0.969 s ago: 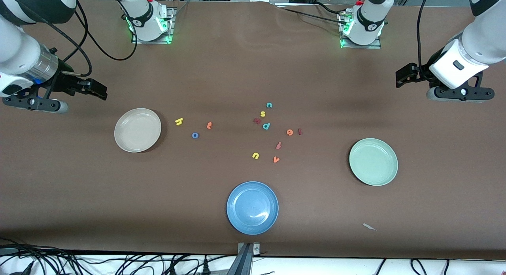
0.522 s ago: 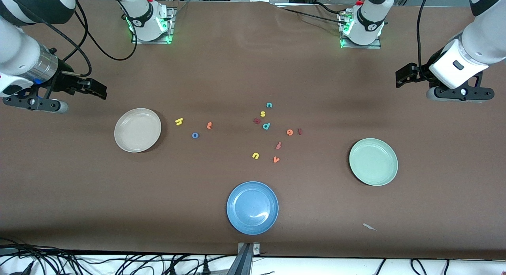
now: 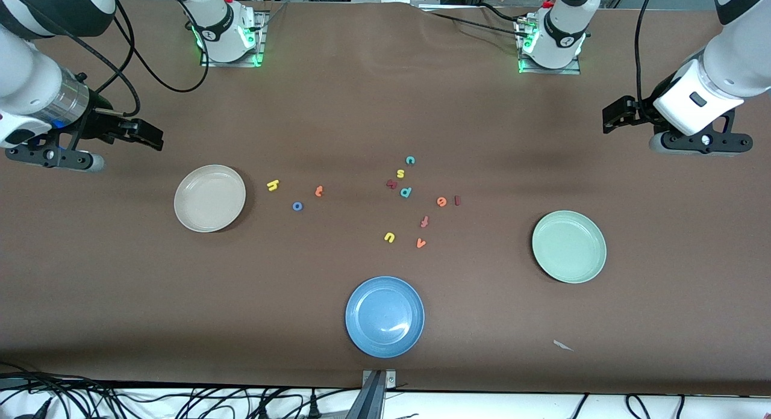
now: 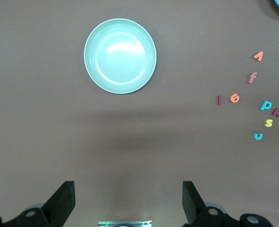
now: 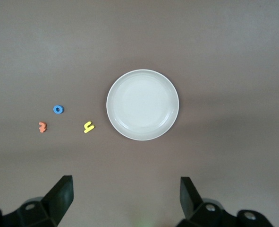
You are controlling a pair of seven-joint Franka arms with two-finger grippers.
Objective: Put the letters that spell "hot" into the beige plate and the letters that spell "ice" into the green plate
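Letters i (image 3: 457, 200), e (image 3: 441, 201) near f (image 3: 424, 221); blue plate (image 3: 384, 316) nearby; both grippers' fingers wide.

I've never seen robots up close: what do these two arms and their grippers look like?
Both arms are glossy white with black joint bands and loose black cables. The right gripper and left gripper are black, on white wrist blocks. Both bases glow green.
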